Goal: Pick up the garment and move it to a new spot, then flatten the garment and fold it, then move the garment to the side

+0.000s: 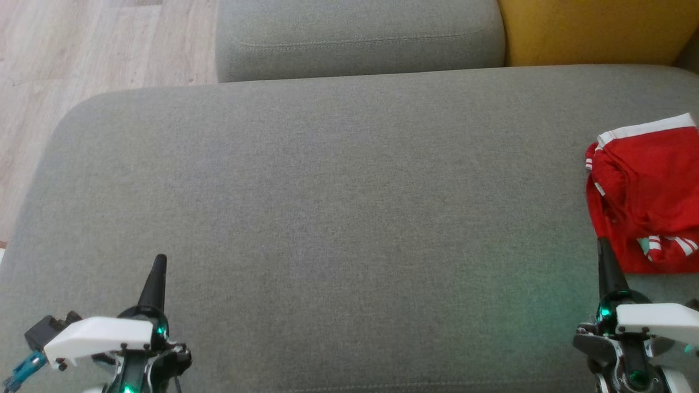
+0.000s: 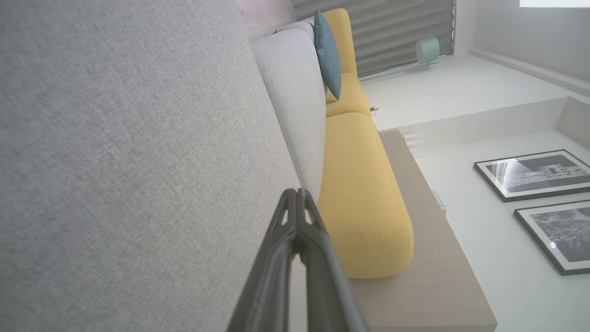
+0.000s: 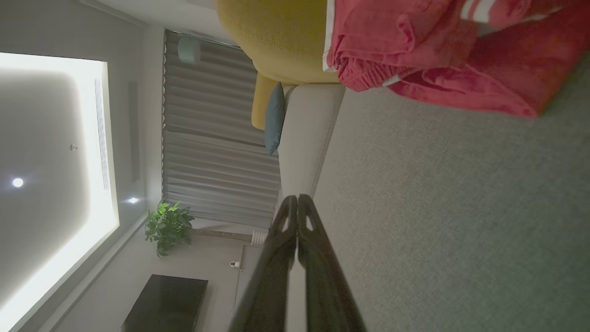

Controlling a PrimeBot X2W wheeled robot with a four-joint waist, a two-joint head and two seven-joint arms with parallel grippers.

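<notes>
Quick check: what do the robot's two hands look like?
The left hand and right hand each have two long, dark, tapering fingers with openwork tips, on a black-and-metal wrist under a white cover with green lights. A blue cable runs beside the left one.

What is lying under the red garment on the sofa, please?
The red garment lies bunched on the grey seat cushion. Whether anything sits beneath its folds cannot be seen; the cloth covers that spot.

The garment (image 1: 650, 196) is red with white stripes and a white band. It lies loosely folded and wrinkled at the far right of the grey cushion (image 1: 327, 218).
</notes>
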